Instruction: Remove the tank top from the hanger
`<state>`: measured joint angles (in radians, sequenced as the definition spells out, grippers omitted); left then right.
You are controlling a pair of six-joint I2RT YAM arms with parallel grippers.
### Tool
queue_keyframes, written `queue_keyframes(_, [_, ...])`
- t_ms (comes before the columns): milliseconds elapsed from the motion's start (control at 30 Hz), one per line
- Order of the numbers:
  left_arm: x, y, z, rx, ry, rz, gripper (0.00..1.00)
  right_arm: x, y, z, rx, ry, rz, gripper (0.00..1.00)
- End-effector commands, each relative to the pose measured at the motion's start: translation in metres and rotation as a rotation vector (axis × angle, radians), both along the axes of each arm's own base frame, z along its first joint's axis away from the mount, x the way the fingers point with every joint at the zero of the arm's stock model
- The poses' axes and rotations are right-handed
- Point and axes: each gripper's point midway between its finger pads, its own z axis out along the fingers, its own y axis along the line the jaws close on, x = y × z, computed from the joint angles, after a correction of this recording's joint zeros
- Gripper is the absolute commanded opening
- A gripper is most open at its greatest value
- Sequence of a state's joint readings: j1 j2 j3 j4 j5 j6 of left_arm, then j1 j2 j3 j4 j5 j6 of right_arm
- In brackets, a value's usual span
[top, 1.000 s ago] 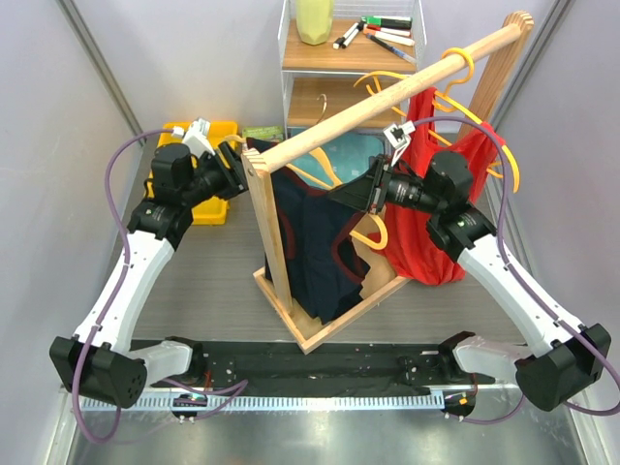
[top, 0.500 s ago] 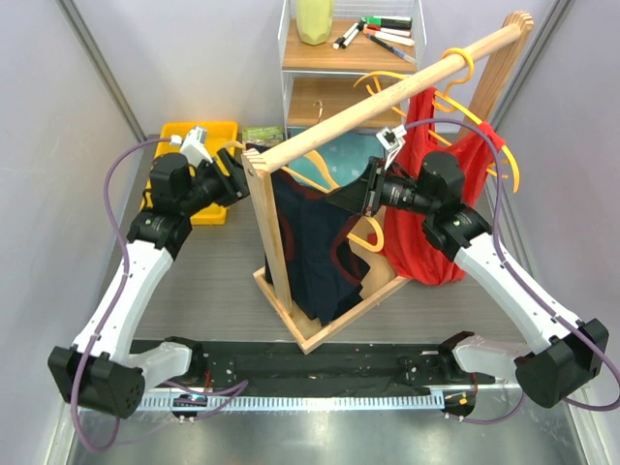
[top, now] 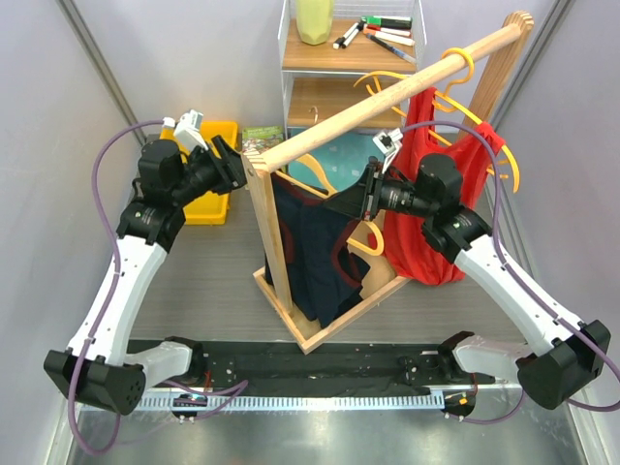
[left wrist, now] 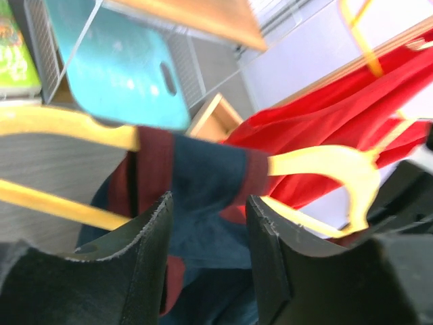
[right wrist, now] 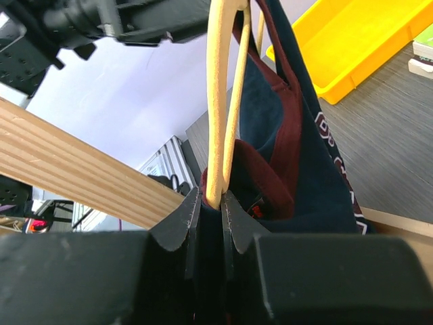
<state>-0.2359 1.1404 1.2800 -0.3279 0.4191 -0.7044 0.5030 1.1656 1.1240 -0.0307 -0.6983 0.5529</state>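
The navy tank top with maroon trim hangs on a yellow hanger under the wooden rail. My right gripper reaches in from the right. In the right wrist view this gripper is shut on the hanger, with navy fabric pinched alongside. My left gripper is by the rail's left post. It stands open, its jaws on either side of the tank top's shoulder strap, where it wraps the hanger arm.
A red garment hangs on other yellow hangers to the right of the rail. The rack's wooden base sits mid-table. A yellow bin lies behind the left arm. A shelf unit with pens stands at the back.
My left arm has lifted beside the rack post. The right gripper has barely moved, still holding the hanger.
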Motion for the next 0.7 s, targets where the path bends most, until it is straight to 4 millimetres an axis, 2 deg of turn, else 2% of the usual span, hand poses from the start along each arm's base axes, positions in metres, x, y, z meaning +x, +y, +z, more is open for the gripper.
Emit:
queue_keyframes(0, [-0.008, -0.004, -0.005, 0.027, 0.010, -0.055, 0.47, -0.011, -0.002, 0.038, 0.059, -0.135, 0.020, 0.01])
queue_keyframes(200, [-0.019, 0.001, -0.011, 0.046, 0.011, -0.044, 0.48, -0.012, -0.002, 0.038, 0.060, -0.137, 0.029, 0.01])
queue_keyframes(267, [-0.021, 0.003, -0.017, 0.051, 0.027, -0.038, 0.54, -0.014, -0.002, 0.039, 0.061, -0.137, 0.031, 0.01])
queue_keyframes(367, [-0.020, 0.006, -0.023, 0.062, 0.044, -0.016, 0.57, -0.016, -0.003, 0.040, 0.064, -0.146, 0.031, 0.01])
queue_keyframes(500, [-0.021, 0.004, -0.023, 0.051, 0.037, -0.028, 0.57, -0.018, -0.003, 0.038, 0.067, -0.130, 0.040, 0.01])
queue_keyframes(667, [-0.017, -0.003, -0.022, 0.039, 0.041, -0.063, 0.53, -0.023, -0.005, 0.043, 0.084, -0.132, 0.041, 0.01])
